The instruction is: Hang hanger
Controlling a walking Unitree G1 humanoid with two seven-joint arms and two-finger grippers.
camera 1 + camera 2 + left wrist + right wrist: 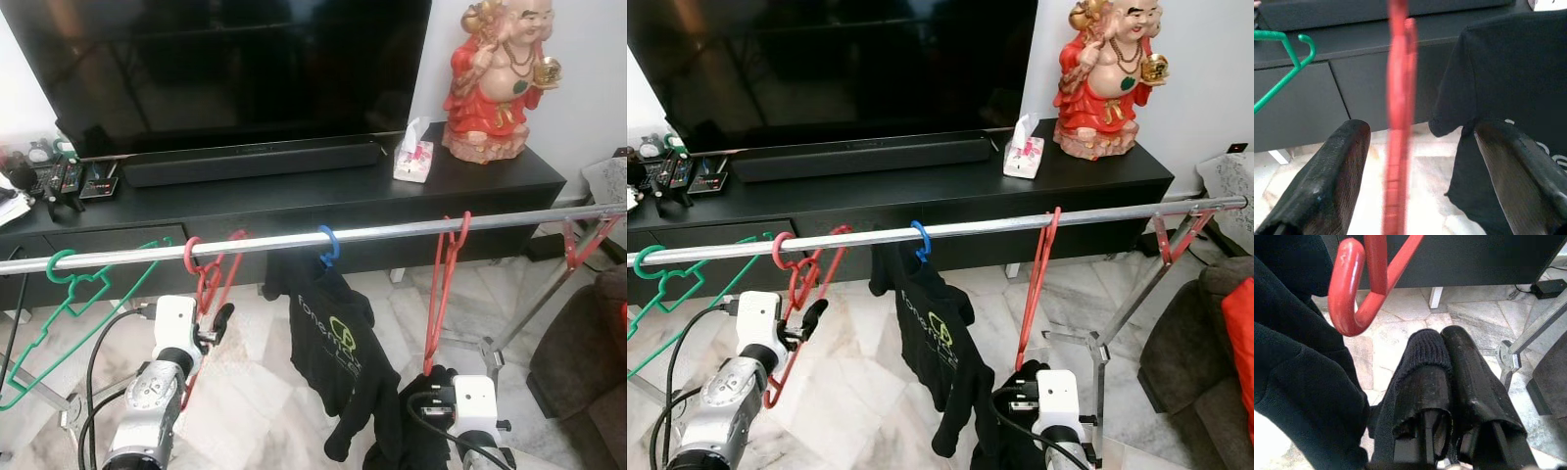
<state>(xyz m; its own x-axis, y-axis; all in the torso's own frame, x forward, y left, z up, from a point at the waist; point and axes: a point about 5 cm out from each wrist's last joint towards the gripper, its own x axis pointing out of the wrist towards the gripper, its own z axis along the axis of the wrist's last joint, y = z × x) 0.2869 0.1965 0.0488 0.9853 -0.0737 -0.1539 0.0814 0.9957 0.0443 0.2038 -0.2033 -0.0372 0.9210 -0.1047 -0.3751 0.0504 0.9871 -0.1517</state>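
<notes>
With its hook over the rail [392, 233], the red hanger [208, 284] hangs free between the left gripper [210, 328]'s spread fingers [1327, 181], while the right gripper [1449, 377] is clenched on a black garment [1303, 382].

We see the room evenly and softly lit, bright enough for clear colour, with no hard shadows on the pale marble floor [255, 392]. The large black television screen [225, 69] carries dim, smeared reflections, and the long silver metal rail [392, 232] shows a thin bright gleam along its length. Both head views are sharp, with slight bending towards the edges. In the left wrist view the near red plastic hanger [1398, 122] is badly out of focus, while the far black cabinet stays fairly crisp. The right wrist view is sharp, with white glare at its lower corner.
</notes>
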